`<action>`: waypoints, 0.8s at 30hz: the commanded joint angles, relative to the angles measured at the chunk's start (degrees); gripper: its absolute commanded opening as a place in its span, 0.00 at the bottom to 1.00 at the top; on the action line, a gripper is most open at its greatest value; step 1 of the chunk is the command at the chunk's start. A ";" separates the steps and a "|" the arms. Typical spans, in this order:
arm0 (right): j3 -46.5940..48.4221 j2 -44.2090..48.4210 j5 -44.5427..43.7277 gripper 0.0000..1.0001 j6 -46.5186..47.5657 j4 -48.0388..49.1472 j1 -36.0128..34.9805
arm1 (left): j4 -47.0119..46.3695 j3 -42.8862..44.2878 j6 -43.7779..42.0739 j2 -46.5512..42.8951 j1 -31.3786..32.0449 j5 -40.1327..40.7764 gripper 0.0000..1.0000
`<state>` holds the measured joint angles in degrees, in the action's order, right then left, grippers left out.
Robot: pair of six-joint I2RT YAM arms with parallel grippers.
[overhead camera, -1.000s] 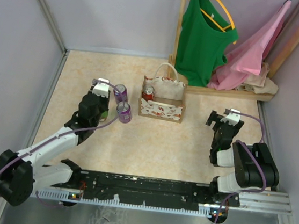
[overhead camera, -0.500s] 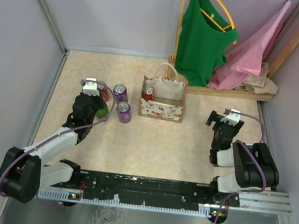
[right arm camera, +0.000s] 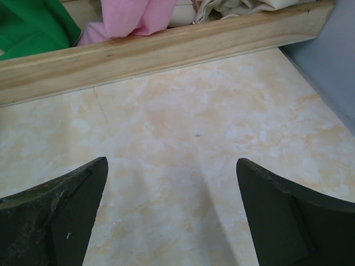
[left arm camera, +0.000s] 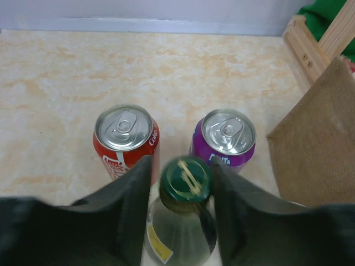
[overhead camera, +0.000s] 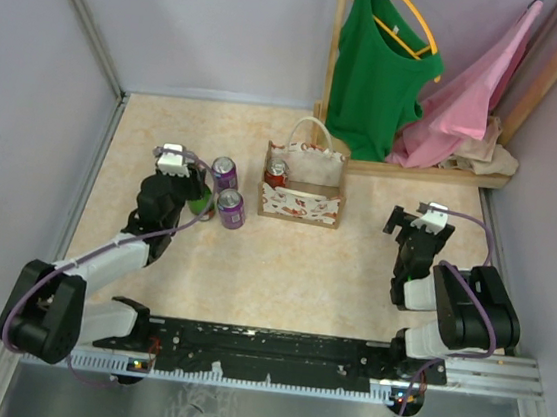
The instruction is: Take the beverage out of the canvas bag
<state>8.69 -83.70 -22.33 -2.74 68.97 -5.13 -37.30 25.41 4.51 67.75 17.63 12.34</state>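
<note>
The canvas bag (overhead camera: 303, 183) stands mid-floor with its handles up, and a red can (overhead camera: 276, 174) shows inside its left end. To its left, my left gripper (overhead camera: 191, 195) is opening around the neck of a green glass bottle (left arm camera: 186, 183), a beverage standing outside the bag. In the left wrist view the fingers (left arm camera: 130, 205) are on both sides of the neck below the green cap. A red can (left arm camera: 125, 138) and a purple can (left arm camera: 226, 137) stand just beyond the bottle. My right gripper (right arm camera: 172, 188) hovers open over bare floor, far right of the bag.
A second purple can (overhead camera: 231, 209) stands between the bottle and the bag. A wooden rack (overhead camera: 414, 170) with a green top (overhead camera: 375, 69) and a pink garment (overhead camera: 467, 99) fills the back right. Walls enclose the floor on three sides.
My left gripper has opened wider around the neck of the green bottle, which was already beside the cans. The right arm has not moved.
</note>
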 commanded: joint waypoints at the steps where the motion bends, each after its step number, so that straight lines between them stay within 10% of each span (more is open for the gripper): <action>1: 1.24 0.46 -0.20 0.99 0.03 2.40 0.29 | -4.84 2.27 0.77 -1.07 -0.23 -0.67 0.89; 14: 1.24 0.47 -0.17 0.99 0.02 2.42 0.29 | 1.34 10.75 -4.08 -3.63 0.10 -6.98 1.00; 24: 1.20 0.47 -0.19 0.99 0.08 2.43 0.29 | 23.08 40.11 -9.36 10.06 8.69 -18.31 0.98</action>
<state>8.69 -83.70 -22.33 -2.74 68.97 -5.13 -27.44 53.63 -2.66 70.76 22.00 -0.27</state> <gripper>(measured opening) 0.991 0.978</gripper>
